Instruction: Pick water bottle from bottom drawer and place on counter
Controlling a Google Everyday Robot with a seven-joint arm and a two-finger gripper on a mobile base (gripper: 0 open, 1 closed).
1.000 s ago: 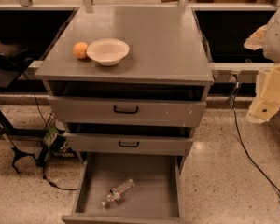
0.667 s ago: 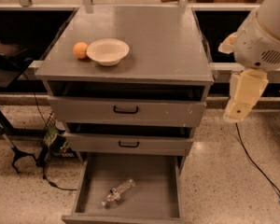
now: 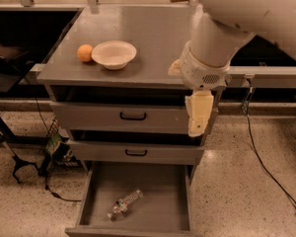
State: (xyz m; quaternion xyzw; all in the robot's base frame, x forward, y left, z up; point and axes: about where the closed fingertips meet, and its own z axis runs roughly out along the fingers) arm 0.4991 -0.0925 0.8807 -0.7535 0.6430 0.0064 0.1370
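Here, water bottle: lies on its side, slantwise, on the floor of the open bottom drawer, a little toward the drawer's front edge and left of its middle, touching no wall.
Gripper: hangs point-down in front of the counter's front right corner, level with the top drawer, well above the bottle and to its right; whether it is apart or together I cannot tell.
Counter: carries a white bowl and an orange near its front left corner; the two sit just beside each other.
Weight: probably light; a small clear bottle, contents not readable.
Stiffness: thin crinkled plastic, likely to give and buckle under a hard squeeze.
Slip: a smooth round body, so it may roll on the drawer floor or twist in the grasp.
Where to hold: across the mid-body, at the label band, closing square to the bottle's long axis.
Approach: straight down into the drawer, clear of the middle drawer overhanging its back edge.
Risk: a nudge off-centre could send it rolling toward a drawer wall.
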